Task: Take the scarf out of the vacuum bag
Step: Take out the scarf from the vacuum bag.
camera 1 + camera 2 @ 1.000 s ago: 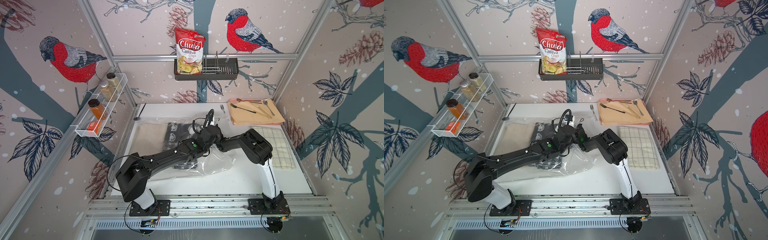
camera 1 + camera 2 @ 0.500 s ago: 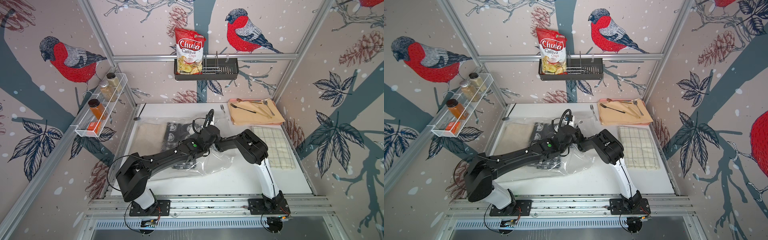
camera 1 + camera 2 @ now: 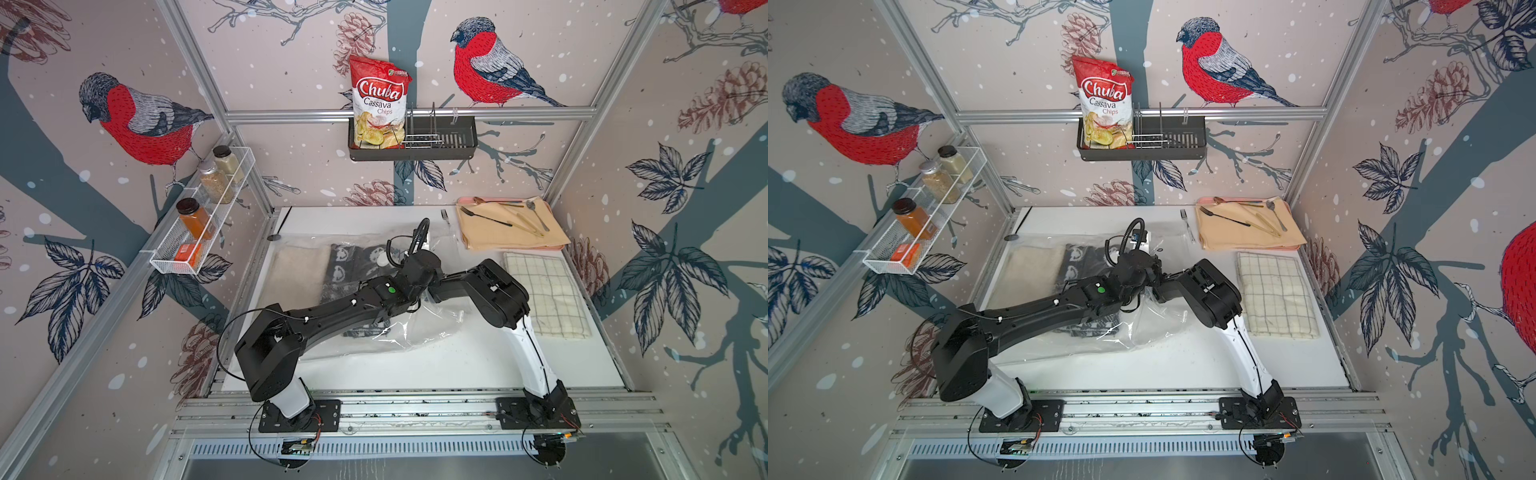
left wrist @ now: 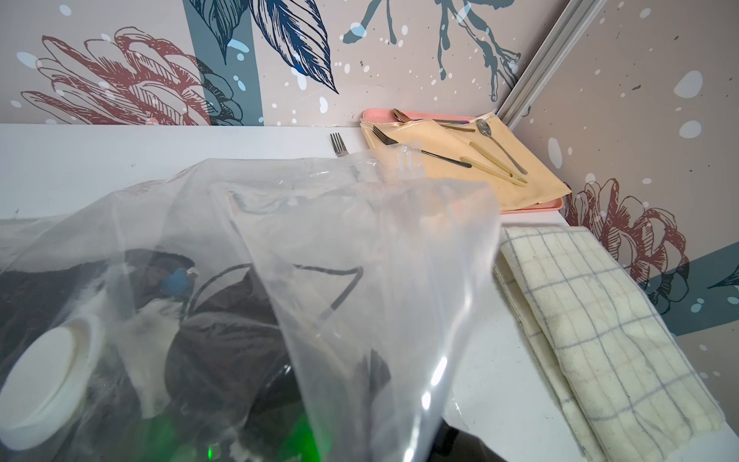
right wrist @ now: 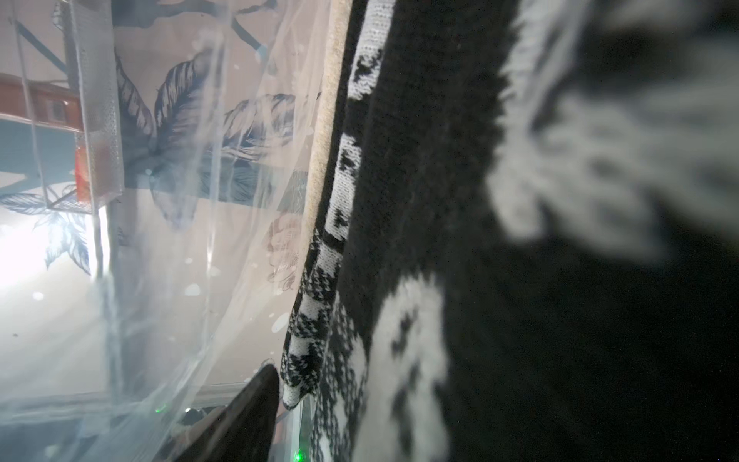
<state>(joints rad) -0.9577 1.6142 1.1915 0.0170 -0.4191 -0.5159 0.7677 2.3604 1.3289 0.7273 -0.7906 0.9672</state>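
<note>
Read the white table (image 3: 436, 365) as a clock, with 6 at the arm bases. The left arm rises from 7 and the right arm from 5, and the 2 meet over the centre.

The vacuum bag (image 3: 432, 328) lies from the centre out toward 9, with its loose clear end crumpled toward 5. The left gripper (image 3: 430, 266) is closed on the bag's upper film, which tents up to it; the left wrist view does not show its fingers. The right gripper (image 5: 369, 372) is inside the bag with its jaws spread wide and open. 1 dark finger (image 5: 248, 412) sits just beside the folded edge of the scarf (image 3: 349, 266), and the other is hidden behind the knit.

The black-and-white scarf lies flat inside the bag, just toward 9 from the centre. A beige cloth (image 3: 299, 270) is beside it on the 9 side, and the white valve cap (image 3: 381, 260) sits on the film above it.

At 3 lies a checked cloth (image 3: 544, 291). At 1 is a pink tray (image 4: 536, 207) holding a tan napkin (image 3: 511, 228) and cutlery, with 1 fork (image 3: 445, 216) on the table just beside it. On the wall at 12 hangs a dark basket (image 3: 453, 137) holding a chips bag (image 3: 379, 104), and at 10 there is a wire spice rack (image 3: 199, 232).
</note>
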